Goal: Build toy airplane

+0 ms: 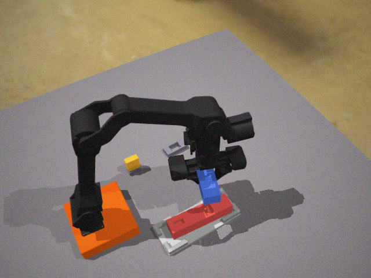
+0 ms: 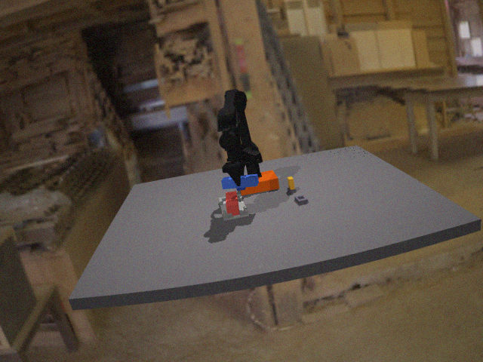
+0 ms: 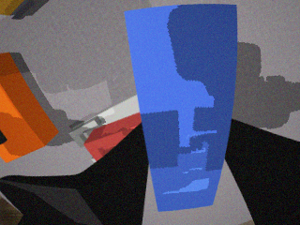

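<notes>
So the hand [image 1: 206, 172] is clamped on the blue wing [image 1: 208, 186], holding it up in the air above the red fuselage [image 1: 199, 218]; the fuselage looks seated flat in the grey cradle [image 1: 167, 244] on the tabletop [image 1: 299, 167]; the wing isn't touching it yet as far as I can tell, since the exterior view shows a gap between the wing [image 2: 239, 181] and the fuselage [image 2: 232, 203]. The bit that matters: the wing's long axis runs crosswise to the fuselage's long axis, which is what you'd want, and it hangs over the end of the fuselage farther from the orange base [image 1: 101, 219]; the nearer of the two top sockets [image 1: 208, 210] sits just under the wing's low end in the top view, so I'd guess the next move is mostly straight down with a small nudge to line up the tab; can't see the tab itself. The yellow tail fin [image 1: 131, 162] is untouched, well apart, with a small grey piece [image 1: 175, 148] beyond it.
</notes>
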`<action>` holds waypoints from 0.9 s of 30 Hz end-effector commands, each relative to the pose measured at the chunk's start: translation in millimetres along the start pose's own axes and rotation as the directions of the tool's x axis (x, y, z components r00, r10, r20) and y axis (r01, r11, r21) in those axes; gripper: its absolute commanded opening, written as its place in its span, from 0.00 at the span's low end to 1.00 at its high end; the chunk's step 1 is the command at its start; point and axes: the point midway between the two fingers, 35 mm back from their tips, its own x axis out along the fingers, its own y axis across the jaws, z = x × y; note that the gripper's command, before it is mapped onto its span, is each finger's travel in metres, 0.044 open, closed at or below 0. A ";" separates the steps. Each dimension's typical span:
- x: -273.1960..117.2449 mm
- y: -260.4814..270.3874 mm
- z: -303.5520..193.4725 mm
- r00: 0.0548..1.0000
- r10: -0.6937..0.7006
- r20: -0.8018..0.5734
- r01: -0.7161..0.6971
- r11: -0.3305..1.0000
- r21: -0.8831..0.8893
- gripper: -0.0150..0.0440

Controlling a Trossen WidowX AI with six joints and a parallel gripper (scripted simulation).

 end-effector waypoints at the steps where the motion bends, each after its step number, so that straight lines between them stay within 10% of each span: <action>1: 0.0 1.3 -15.5 1.000 -0.011 -0.005 0.010 0.996 -0.085 0.25; 13: 6.2 7.4 -48.1 1.000 -0.010 -0.008 0.007 0.963 -0.269 0.25; 20: 6.1 7.3 -48.1 1.000 -0.010 -0.008 0.007 0.963 -0.269 0.57; 27: 6.1 7.3 -48.1 1.000 -0.010 -0.008 0.007 0.963 -0.269 0.59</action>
